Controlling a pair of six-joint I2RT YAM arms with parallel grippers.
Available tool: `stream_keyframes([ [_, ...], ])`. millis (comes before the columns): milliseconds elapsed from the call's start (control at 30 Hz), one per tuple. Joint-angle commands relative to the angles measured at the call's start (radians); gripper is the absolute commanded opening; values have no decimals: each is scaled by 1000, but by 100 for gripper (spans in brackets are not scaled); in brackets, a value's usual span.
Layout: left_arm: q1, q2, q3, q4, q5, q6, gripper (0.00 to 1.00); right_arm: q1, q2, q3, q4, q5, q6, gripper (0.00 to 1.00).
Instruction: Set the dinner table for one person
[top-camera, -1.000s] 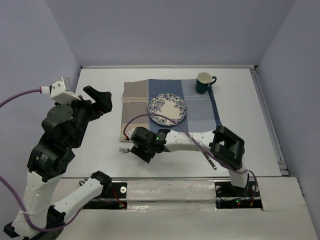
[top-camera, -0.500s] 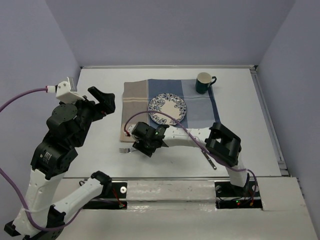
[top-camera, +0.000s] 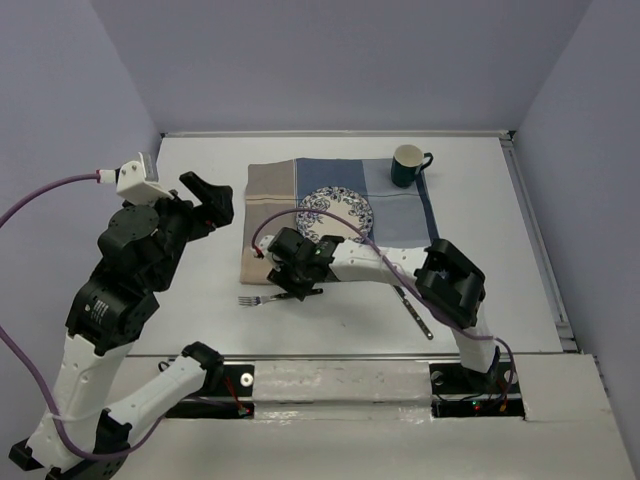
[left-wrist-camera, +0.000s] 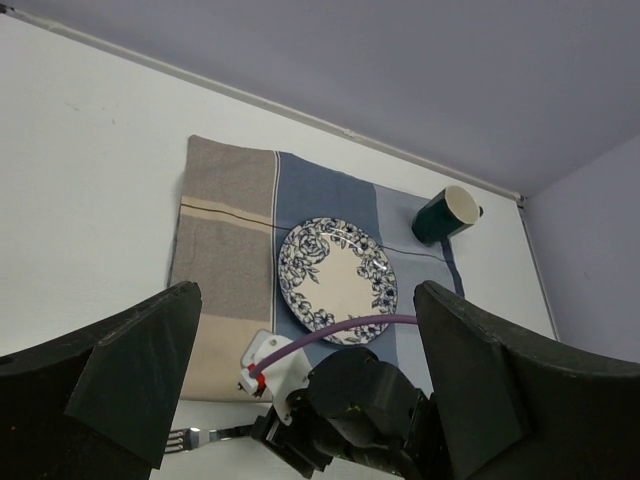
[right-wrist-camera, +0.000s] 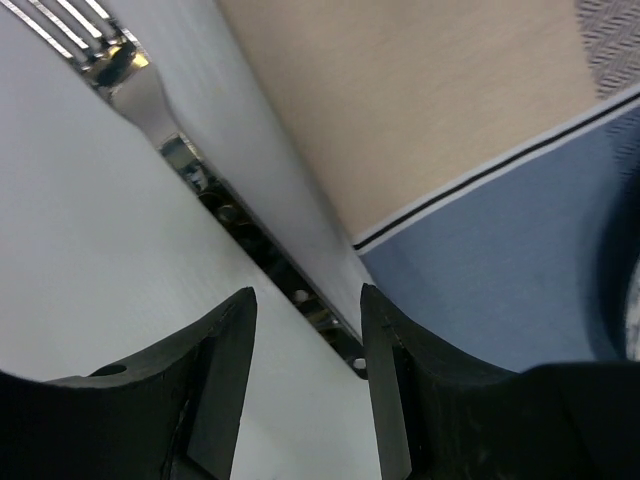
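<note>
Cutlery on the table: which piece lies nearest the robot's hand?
The fork, tines pointing left, beside the right hand; the other utensil lies farther right.

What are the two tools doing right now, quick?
Left tool: open, holding nothing.
Right tool: open over the fork, not gripping it.
</note>
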Motion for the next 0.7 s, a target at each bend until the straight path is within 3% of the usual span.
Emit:
stream_keyframes([
  [0,2,0,-14,40,-3,16,99,-12,4,52,4,-21,-37,52],
  [500,0,0,-19,26,-29,24,99,-12,32,-38,29,-126,-7,53],
  [567,0,0,-11,22,-30,25,99,-12,43,-38,29,-135,-3,44],
  [633,2,0,-3,17,-34,27,99,-3,37,-37,30,-141,9,27],
  [667,0,-1,0,11,-43,31,99,-3,26,-38,33,-162,16,13],
])
